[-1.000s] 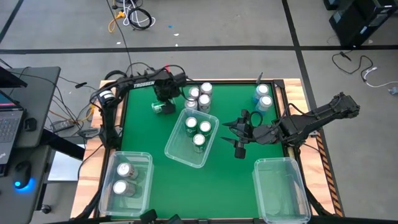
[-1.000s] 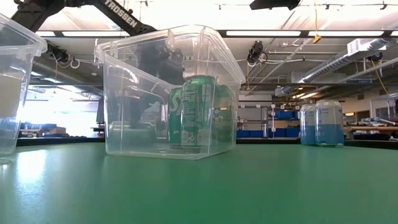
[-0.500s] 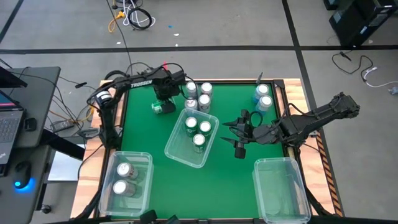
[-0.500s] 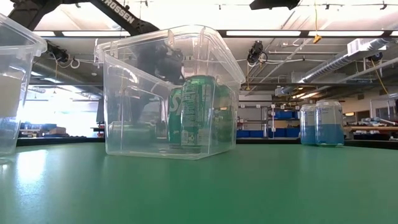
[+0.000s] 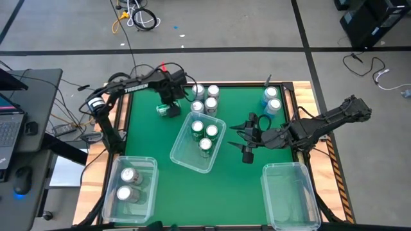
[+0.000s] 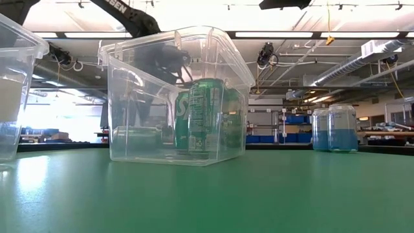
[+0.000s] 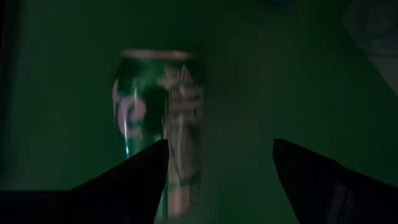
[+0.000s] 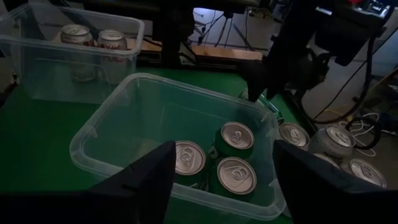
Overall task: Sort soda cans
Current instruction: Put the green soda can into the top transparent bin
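- The green table [image 5: 231, 186] carries three clear bins: the middle bin [image 5: 182, 158] with three green cans, the near-left bin [image 5: 153, 168] with two silver-white cans [image 5: 127, 184], and the near-right bin [image 5: 290, 205] with nothing showing in it.
- Main risk, as I judge it: the toppled green can [image 7: 163, 124] lies on its side, so a closing grip may roll it away or squeeze it out along the table.
- Second risk: the silver-white cans [image 5: 204, 99] stand just right of it; a swing of the arm could knock them over.
- The left tool [image 5: 171, 96] hangs over the toppled can at the far left, fingers spread wide, the can below the left finger, nothing held.
- The right tool [image 5: 247, 138] waits right of the middle bin, fingers apart, holding nothing; two blue cans [image 5: 271, 99] stand at the far right.
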Tool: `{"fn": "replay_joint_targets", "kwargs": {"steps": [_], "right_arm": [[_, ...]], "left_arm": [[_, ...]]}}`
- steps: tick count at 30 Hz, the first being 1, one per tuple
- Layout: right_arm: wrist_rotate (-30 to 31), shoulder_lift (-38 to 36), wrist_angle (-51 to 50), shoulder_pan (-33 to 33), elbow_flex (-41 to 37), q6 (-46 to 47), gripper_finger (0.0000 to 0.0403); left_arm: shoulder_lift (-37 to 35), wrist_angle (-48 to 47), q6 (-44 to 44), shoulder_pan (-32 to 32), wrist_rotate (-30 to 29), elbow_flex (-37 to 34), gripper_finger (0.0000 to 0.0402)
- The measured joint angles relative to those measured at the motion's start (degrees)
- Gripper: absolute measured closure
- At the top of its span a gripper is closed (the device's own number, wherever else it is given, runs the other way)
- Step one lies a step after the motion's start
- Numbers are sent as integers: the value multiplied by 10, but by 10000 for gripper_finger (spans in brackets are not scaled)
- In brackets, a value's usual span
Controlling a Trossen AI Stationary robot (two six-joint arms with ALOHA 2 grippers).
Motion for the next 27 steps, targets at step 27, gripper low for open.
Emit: {"fn": "replay_joint_targets", "kwargs": {"steps": [27], "right_arm": [[0, 0, 9, -1, 0, -4, 127]], "left_arm": [[1, 139, 13, 5, -58, -98, 110]]}}
